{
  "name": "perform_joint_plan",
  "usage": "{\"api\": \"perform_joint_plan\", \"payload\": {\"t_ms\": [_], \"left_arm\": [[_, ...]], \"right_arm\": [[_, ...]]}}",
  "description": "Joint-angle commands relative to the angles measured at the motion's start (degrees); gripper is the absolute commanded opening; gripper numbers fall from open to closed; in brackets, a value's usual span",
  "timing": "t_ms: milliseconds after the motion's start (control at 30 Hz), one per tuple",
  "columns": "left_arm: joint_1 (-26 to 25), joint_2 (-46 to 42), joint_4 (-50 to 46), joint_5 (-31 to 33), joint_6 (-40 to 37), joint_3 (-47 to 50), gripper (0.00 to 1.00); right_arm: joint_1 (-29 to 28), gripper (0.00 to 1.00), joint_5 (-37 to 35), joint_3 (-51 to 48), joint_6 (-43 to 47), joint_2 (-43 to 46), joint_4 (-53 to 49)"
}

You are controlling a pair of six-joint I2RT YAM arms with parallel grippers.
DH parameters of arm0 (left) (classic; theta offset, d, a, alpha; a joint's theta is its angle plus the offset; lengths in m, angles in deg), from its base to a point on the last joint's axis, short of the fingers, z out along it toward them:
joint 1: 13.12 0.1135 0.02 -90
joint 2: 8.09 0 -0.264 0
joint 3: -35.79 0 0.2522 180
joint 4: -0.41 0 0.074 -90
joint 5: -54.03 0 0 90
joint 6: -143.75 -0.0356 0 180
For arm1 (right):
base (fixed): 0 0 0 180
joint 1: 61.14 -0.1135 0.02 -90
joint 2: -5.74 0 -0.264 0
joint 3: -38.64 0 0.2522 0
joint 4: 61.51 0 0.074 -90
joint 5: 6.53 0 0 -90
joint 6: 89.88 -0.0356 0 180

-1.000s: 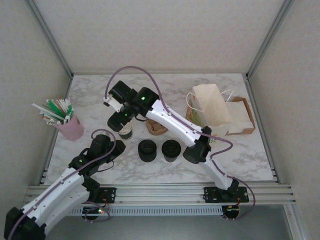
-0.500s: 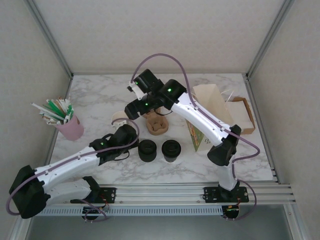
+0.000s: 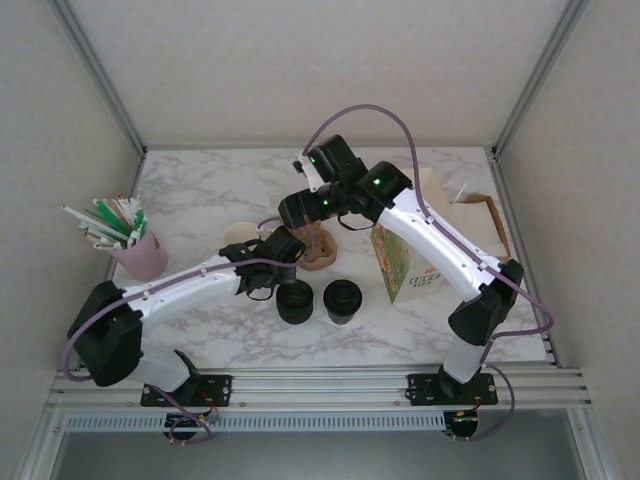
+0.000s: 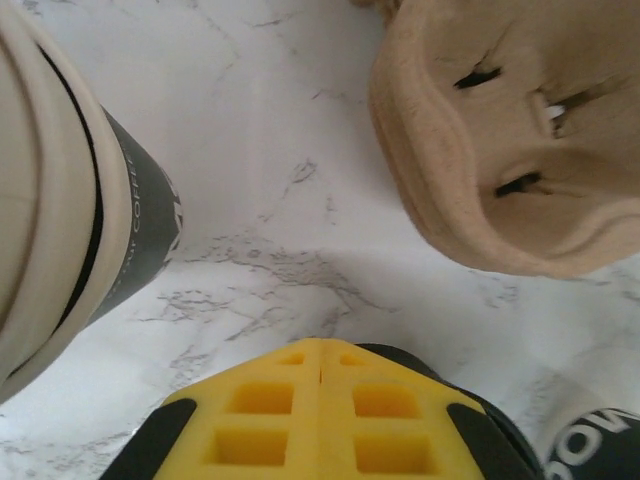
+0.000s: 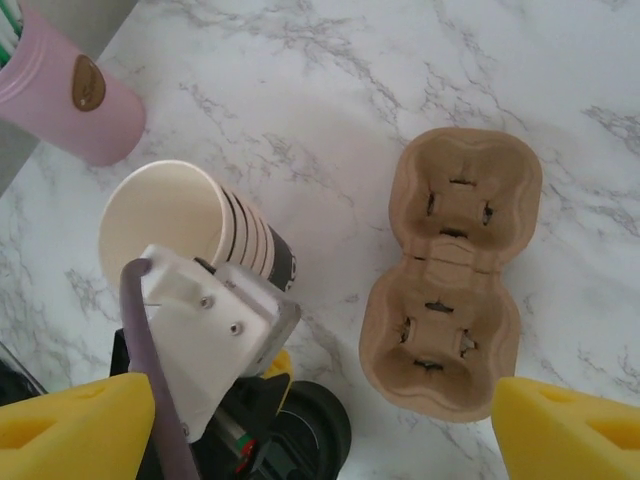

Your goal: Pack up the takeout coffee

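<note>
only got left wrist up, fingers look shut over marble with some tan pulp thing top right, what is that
Observer: A moulded tan pulp cup carrier with two wells, both empty.
Operator: where's the right arm
Observer: The right gripper hovers high over the left gripper, its fingers wide open.
Operator: and the bag
Observer: A paper bag with a green printed side stands right of the carrier.

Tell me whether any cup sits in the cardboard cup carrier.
No, both wells of the cardboard cup carrier lie empty in the right wrist view, their slotted bottoms bare.
</note>
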Motion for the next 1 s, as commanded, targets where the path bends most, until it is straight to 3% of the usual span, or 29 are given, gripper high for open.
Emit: {"api": "perform_joint_plan", "payload": {"t_ms": [0,633,967], "left_arm": [[1.2,2.6,-2.9,2.3,-3.8,-3.4,0.05],[4.6,10.4,1.4,4.1,-5.7,-3.5,0.03],[5.5,12.5,2.8,8.5,-4.8,-1.9,0.03]], "right_arm": [[0.2,0.88,1.6,-1.6,-0.5,2.5,1.0],[3.1,0.88,2.8,-2.4,-1.4,1.9,0.0],[3.5,0.87,3.2,-2.9,-1.4,1.9,0.0]]}}
